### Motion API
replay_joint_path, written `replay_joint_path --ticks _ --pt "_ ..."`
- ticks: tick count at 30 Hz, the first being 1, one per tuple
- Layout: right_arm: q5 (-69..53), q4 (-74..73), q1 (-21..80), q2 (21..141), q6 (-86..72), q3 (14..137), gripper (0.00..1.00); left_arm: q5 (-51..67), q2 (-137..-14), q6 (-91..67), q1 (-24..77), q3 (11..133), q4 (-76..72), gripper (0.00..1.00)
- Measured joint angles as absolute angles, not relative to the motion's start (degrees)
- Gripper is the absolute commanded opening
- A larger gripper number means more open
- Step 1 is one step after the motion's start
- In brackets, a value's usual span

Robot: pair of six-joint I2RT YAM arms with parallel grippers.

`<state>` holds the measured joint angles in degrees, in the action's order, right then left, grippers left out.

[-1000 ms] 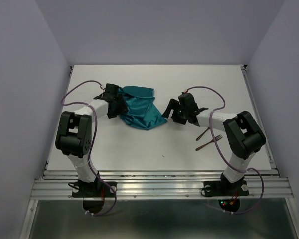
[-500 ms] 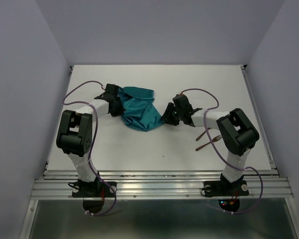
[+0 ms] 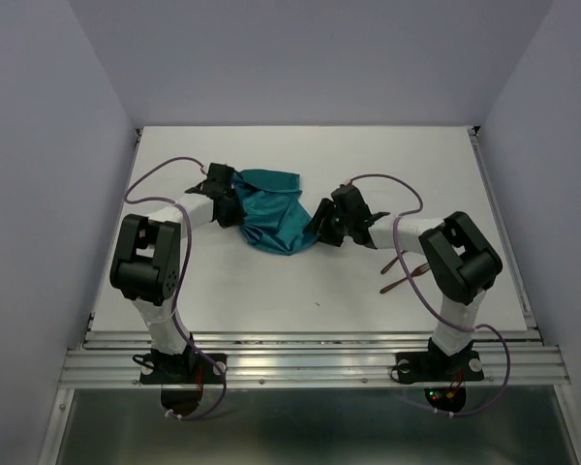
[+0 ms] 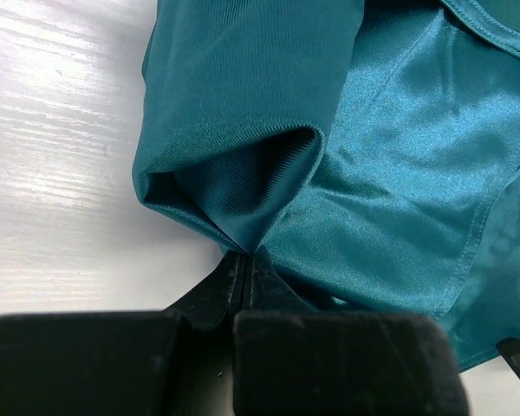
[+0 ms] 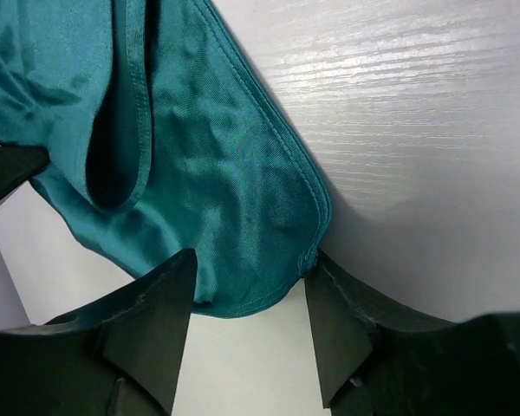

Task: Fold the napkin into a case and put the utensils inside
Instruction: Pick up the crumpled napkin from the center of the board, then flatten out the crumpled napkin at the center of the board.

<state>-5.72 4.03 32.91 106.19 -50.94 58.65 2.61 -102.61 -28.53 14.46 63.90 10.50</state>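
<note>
Toward the far edge of the table (image 3: 387,155), left of its middle, the napkin (image 3: 271,215) lies bunched, not yet a case. You are at the gripping step: your left gripper (image 4: 245,260) has its jaws pressed together on a fold at the napkin's left side. Your right gripper (image 5: 250,286) stands spread astride the hemmed right corner. Next, by my judgement, close the right on that corner, then draw both apart to flatten it. The utensils (image 3: 399,274) lie near the right edge.

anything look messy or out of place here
The napkin is a crumpled, lopsided heap, not flat. The left gripper pinches one fold shut; the right gripper straddles a corner, jaws apart. The utensils lie off to the right.
</note>
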Motion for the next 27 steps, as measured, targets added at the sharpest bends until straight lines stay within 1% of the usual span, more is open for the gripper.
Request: replay_joint_path --ticks 1,3,4,8,10,12,14,18,20,21,22,23,24,25,26,27 --pt "-5.4 4.0 32.9 106.2 -51.2 58.7 0.42 2.6 -102.6 -28.5 14.5 63.9 10.5 0.0" --pt "-4.5 3.9 33.1 106.4 -51.6 58.7 0.21 2.8 -102.3 -28.5 14.6 63.9 10.5 0.0" --pt "-4.2 3.8 33.1 106.5 -51.8 58.7 0.01 2.9 -102.2 -28.5 14.6 63.9 10.5 0.0" --pt "-1.1 2.2 33.1 107.6 -51.8 59.5 0.01 2.8 -101.0 -28.4 14.6 63.9 10.7 0.0" --pt "0.3 0.4 33.1 107.7 -51.1 61.4 0.01 2.6 -100.5 -28.3 14.6 65.3 13.0 0.0" --pt "1.7 -1.4 33.1 107.8 -49.6 65.8 0.01 2.5 -100.6 -27.9 14.6 68.4 15.4 0.0" --pt "3.1 -4.6 32.9 108.4 -47.4 72.6 0.01 1.2 -101.3 -26.8 14.5 77.3 21.8 0.0" --pt "5.5 -5.8 32.4 108.5 -41.8 89.9 0.01 -1.6 -105.4 -23.2 14.4 103.9 28.6 0.0" --pt "6.5 -5.5 32.2 106.9 -39.6 95.4 0.01 -2.8 -105.8 -21.2 14.3 116.9 31.2 0.0" --pt "6.9 -5.4 32.2 105.7 -38.7 96.8 0.01 -3.0 -105.8 -20.6 14.2 120.7 31.7 0.0" --pt "7.6 -5.0 32.2 103.3 -37.4 97.7 0.01 -3.0 -105.0 -19.7 14.2 124.7 31.3 0.07" --pt "8.0 -4.9 32.2 101.4 -36.7 97.7 0.01 -3.0 -103.5 -19.2 14.2 126.3 31.2 0.2" --pt "8.4 -4.7 32.1 99.9 -36.2 97.6 0.01 -2.8 -101.8 -18.7 14.2 126.8 31.0 0.39" --pt "9.2 -3.8 32.1 96.4 -35.5 96.4 0.01 -2.1 -99.2 -18.0 14.2 126.0 30.4 0.81" --pt "9.8 -3.1 32.1 93.9 -35.2 95.1 0.01 -1.4 -97.2 -18.1 14.2 125.2 30.2 0.97" --pt "10.4 -2.1 32.1 92.1 -34.9 93.5 0.01 -0.6 -95.7 -17.7 14.1 123.8 29.6 0.99"
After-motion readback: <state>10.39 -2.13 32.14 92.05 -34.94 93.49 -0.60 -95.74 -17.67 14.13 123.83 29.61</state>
